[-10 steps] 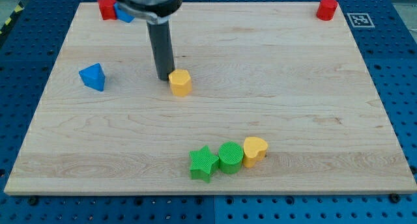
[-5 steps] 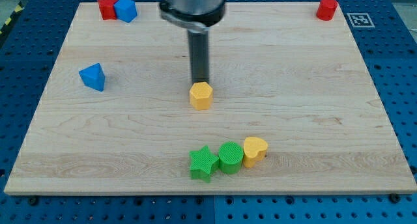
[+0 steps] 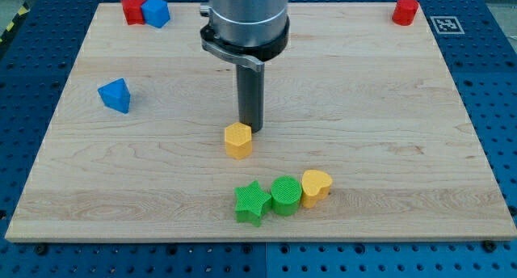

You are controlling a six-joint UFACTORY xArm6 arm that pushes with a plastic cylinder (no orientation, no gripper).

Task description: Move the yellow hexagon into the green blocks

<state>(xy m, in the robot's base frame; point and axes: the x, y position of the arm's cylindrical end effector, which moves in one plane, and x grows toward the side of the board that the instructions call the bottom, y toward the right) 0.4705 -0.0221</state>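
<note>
The yellow hexagon (image 3: 238, 140) lies on the wooden board (image 3: 388, 116) just below the middle. My tip (image 3: 250, 130) stands right behind it, at its upper right, touching or nearly touching it. The green star (image 3: 252, 202) and the green cylinder (image 3: 285, 195) sit side by side near the view's bottom, below and slightly right of the hexagon. A yellow heart (image 3: 316, 187) rests against the cylinder's right side.
A blue triangular block (image 3: 115, 95) lies at the left. A red block (image 3: 132, 8) and a blue block (image 3: 156, 11) sit together at the top left. A red block (image 3: 405, 10) stands at the top right.
The yellow hexagon has moved right and then down towards the green blocks. My tip has followed it, going from its left side to its upper right.
</note>
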